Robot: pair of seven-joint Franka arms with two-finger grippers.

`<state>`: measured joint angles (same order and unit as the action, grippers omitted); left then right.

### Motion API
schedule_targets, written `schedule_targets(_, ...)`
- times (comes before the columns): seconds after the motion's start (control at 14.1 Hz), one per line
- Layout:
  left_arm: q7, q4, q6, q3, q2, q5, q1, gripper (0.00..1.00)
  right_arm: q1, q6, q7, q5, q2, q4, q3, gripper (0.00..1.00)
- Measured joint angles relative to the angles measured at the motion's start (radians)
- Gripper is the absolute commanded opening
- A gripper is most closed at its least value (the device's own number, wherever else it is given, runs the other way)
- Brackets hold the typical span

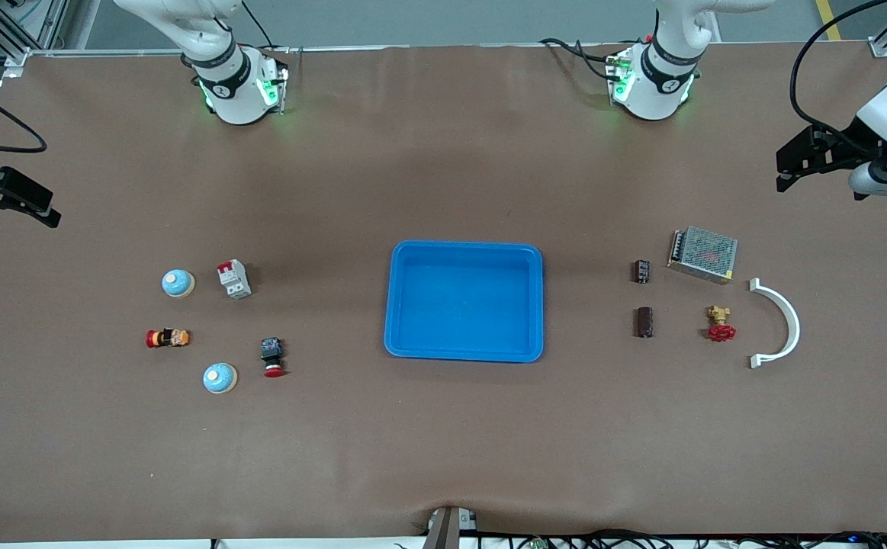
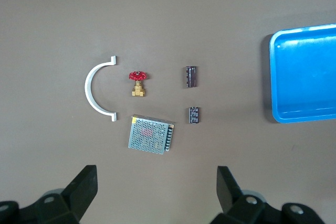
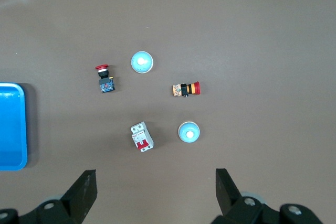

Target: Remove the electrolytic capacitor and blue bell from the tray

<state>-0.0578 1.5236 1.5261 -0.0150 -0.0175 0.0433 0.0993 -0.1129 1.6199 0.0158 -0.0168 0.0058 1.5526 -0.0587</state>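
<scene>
In the front view we see the shallow bright blue rectangular plastic tray at the middle of the brown counter with nothing in it, so the task's things already lie outside it: two dark cylindrical electrolytic capacitors, the smaller capacitor and the larger capacitor, rest toward the left arm's end, each with its long axis running toward the front camera, and two pale blue dome-shaped bells, one bell and a second bell, sit toward the right arm's end. We judge the removal done, or the pictures at odds with the task; if anything is to be handled, the left arm is nearer the capacitors and the right arm nearer the bells. The left hand hangs high over the counter top at the left arm's end, the right hand high over it at the right arm's end, both arms drawn back and waiting. In the left wrist view we look straight down on both capacitors lying well apart from the tray's rim, beside a red-handled brass valve, a white plastic half-ring clamp and a metal mesh power supply box; the left hand's black fingers stand spread wide, pinching nothing. In the right wrist view both bells lie among a red mushroom push button, a white circuit breaker and a striped red-and-yellow switch; the right hand's fingers are spread as well, empty.
</scene>
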Motion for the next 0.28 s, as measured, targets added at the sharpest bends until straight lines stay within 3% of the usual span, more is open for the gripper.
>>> schedule_targets(0.28,0.000,0.000,0.000,0.000,0.001,0.000,-0.004,1.00,0.001,0.000,0.000,0.000,0.000,0.000,0.000,1.00)
